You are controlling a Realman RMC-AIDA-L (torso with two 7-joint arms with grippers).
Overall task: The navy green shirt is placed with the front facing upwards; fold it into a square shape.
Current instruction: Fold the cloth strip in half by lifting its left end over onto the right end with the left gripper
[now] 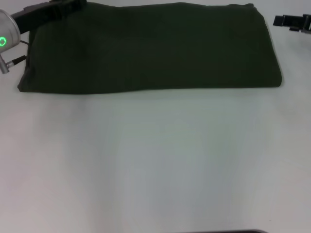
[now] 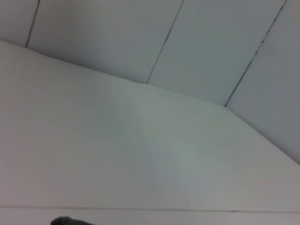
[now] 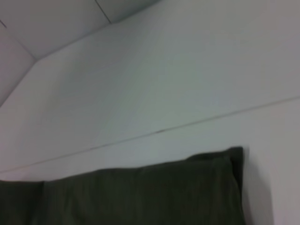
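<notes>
The navy green shirt lies folded into a long flat band across the far part of the white table, plain green side up, no lettering showing. My left gripper is at the band's far left corner, over its edge. My right gripper hovers off the band's far right corner, apart from the cloth. In the right wrist view one corner of the shirt lies flat on the table. The left wrist view shows only bare table and wall.
The left arm's silver wrist with a green light sits at the left edge beside the shirt. White wall panels stand behind the table. A dark strip shows at the table's near edge.
</notes>
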